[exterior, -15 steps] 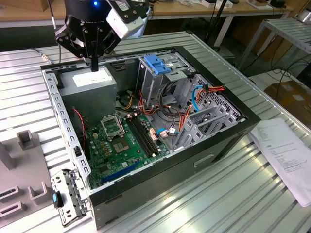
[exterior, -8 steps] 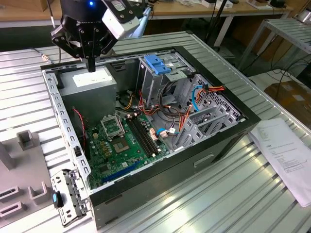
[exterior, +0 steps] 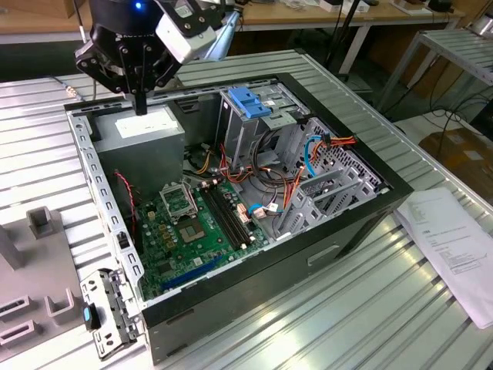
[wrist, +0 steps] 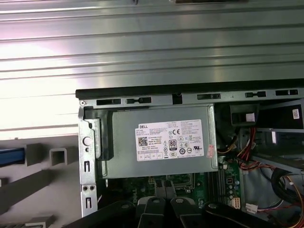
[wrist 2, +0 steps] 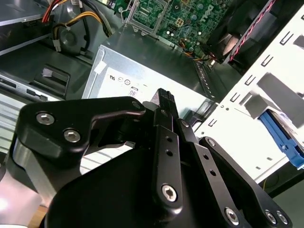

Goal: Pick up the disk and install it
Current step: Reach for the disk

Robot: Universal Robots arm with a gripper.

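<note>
My gripper (exterior: 140,106) hangs over the open computer case (exterior: 362,223), just above the grey power-supply box (exterior: 146,129) at the case's back corner on the exterior view's left. Its fingers (wrist 2: 165,99) stand together with nothing between them. A blue plastic edge (wrist: 10,156) shows beside the grey fixture outside the case wall, and again in the second wrist view (wrist 2: 284,138). I cannot tell whether that edge belongs to the disk. The metal drive cage (exterior: 246,131) with a blue latch (exterior: 250,102) on top stands in the case, to the exterior view's right of the gripper.
The motherboard (exterior: 196,223) and loose red, orange and blue cables (exterior: 308,154) fill the case floor. A grey fixture (exterior: 31,262) and a metal bracket with a blue knob (exterior: 108,316) lie on the slatted table to the exterior view's left. Paper sheets (exterior: 454,239) lie on the right.
</note>
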